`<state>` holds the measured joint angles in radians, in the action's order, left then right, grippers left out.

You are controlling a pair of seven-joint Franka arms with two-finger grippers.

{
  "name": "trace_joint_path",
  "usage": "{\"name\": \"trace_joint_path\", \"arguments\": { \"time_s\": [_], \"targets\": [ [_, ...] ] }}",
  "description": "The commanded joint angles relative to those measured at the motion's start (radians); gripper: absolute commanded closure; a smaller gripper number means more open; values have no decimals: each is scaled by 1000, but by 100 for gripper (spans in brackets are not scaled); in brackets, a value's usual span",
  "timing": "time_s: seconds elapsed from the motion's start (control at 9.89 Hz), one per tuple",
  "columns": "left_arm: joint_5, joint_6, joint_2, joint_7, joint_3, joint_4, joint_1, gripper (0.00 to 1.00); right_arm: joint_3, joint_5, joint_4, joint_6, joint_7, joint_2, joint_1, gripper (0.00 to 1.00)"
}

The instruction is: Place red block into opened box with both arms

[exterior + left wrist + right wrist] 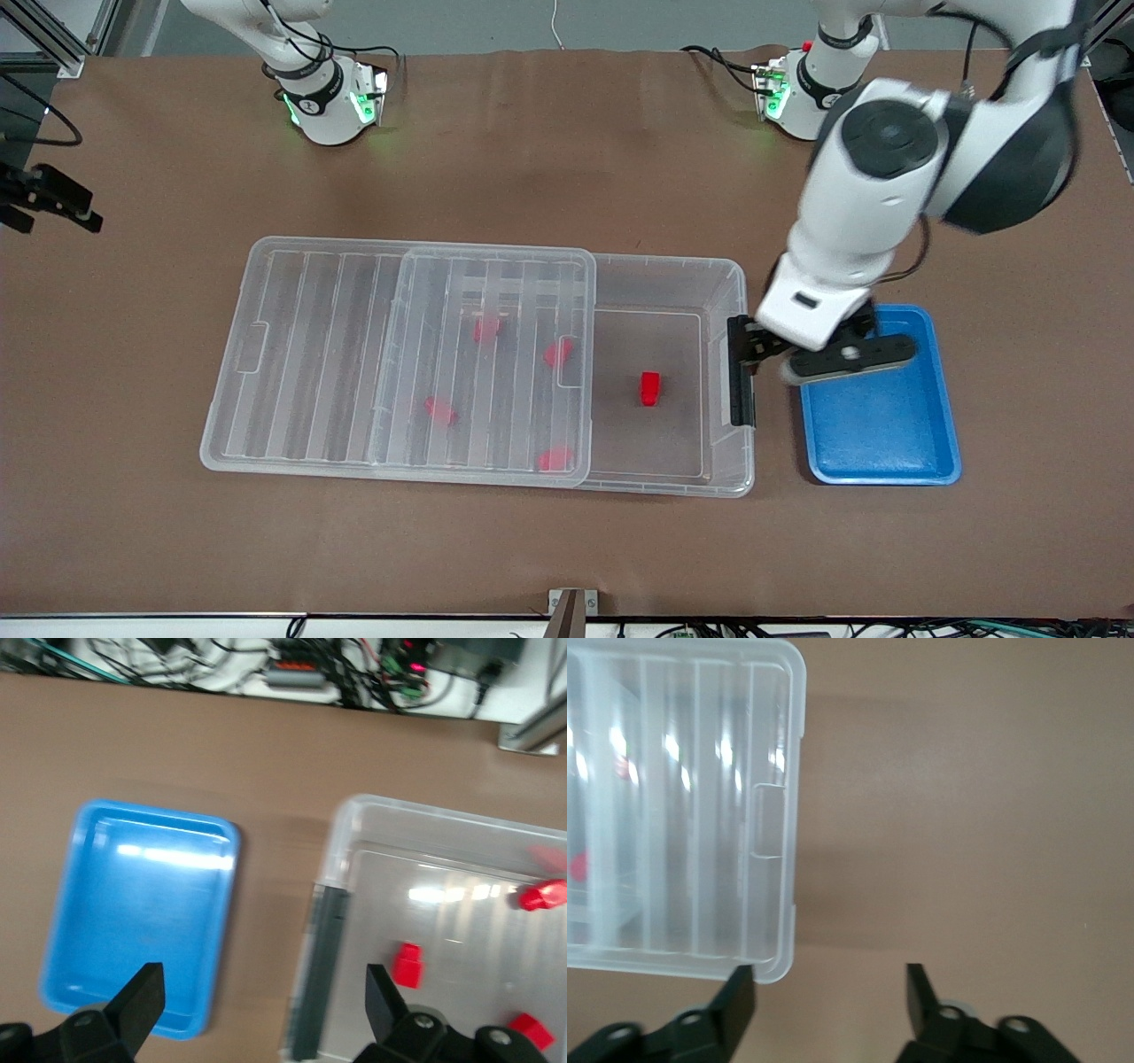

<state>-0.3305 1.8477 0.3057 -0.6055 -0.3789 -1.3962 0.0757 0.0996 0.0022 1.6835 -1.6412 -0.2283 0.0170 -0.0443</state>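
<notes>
One red block (650, 388) lying in box's (728, 268) uncovered end, lid (337, 354) pushed aside for room. Left gripper (261, 992) wide apart, empty, above latch (741, 394); right gripper (831, 988) apart, empty, beside lid.

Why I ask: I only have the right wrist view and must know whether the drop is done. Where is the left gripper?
Observer: The left gripper hangs open and holds nothing, over the table strip between the latch end of the box and the blue tray.
Operator: Is a red block in the box?
Observer: Yes. One red block lies on the box floor in the uncovered part, toward the left arm's end of the table.
Operator: Any others?
Observer: Four more blocks show through the ribbed lid.
</notes>
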Motion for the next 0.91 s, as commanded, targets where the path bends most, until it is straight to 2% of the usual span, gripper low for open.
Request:
{"name": "trace_joint_path", "arguments": {
  "time_s": [0.0,0.2,0.4,0.51,0.71,0.81],
  "targets": [
    [30,-69,-97,177,-3,-40,-111,0,-6,62,-8,-116,-185,-203,-54,100],
    [152,-152,-176,274,-2,-40,-204,0,-6,117,-7,-228,-293,-352,-80,100],
    [211,-231,-232,398,9,-46,-261,0,-12,163,-7,-269,-298,-413,-65,100],
    [253,-260,-275,455,71,-72,-251,0,-12,217,-7,-267,-299,-420,-56,100],
    [330,-350,-351,532,231,-142,-150,0,-14,228,-7,-261,-290,-420,-14,100],
    [346,-361,-378,535,262,-171,-119,0,-14,229,-7,-258,-283,-420,12,100]
  ]
}}
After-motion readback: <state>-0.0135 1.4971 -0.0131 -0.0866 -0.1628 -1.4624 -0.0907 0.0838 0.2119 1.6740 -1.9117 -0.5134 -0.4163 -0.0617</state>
